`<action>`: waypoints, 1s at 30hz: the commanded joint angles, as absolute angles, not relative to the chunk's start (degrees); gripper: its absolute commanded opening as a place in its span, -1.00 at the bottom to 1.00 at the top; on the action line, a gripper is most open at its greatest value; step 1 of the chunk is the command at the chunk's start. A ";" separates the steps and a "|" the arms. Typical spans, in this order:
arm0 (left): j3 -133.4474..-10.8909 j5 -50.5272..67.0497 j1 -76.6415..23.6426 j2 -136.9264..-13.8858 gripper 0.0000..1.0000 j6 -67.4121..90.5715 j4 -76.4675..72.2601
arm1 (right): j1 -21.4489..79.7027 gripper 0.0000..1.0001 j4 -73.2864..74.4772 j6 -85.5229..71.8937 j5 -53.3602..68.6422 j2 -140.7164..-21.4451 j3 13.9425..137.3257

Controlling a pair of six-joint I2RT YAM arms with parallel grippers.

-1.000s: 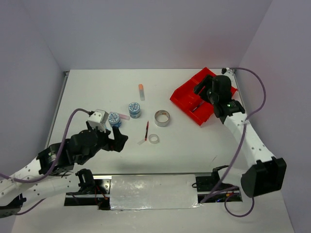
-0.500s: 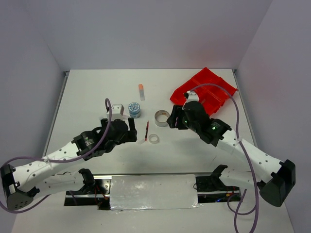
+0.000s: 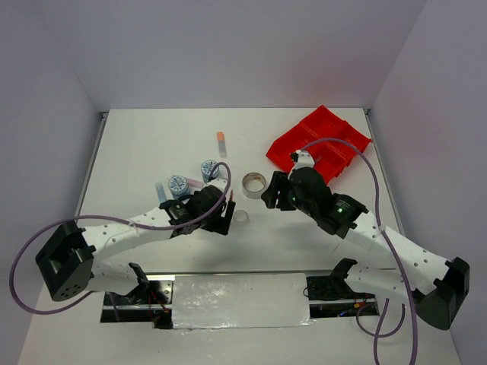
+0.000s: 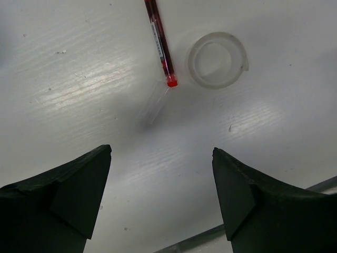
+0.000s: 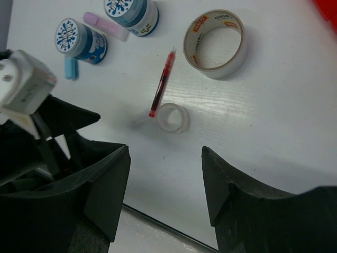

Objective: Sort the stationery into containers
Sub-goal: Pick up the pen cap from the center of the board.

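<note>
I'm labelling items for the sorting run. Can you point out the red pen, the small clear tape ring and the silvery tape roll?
red pen (image 4: 160,45), left wrist view, mid barrel.
small clear tape ring (image 4: 217,84), left wrist view, near rim.
silvery tape roll (image 5: 225,69), right wrist view, outer wall.

Bright, even overhead light floods the white table, shadows soft and grey, with a pale sheen just beyond the fingers of the left gripper. Those fingers look dark and slightly blurred, while the red pen and small clear tape ring ahead of them are sharp.
</note>
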State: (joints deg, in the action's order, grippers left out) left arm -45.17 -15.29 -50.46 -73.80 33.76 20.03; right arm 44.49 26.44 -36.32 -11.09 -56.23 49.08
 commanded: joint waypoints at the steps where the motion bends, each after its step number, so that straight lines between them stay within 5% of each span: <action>1: -48.16 -13.10 -50.10 -76.45 0.78 30.32 17.84 | 44.91 0.28 29.09 -34.28 -10.28 -53.09 50.01; 30: -55.02 -5.54 -44.65 -93.34 0.61 22.68 20.83 | 44.56 0.33 27.86 -30.67 -7.73 -49.83 44.83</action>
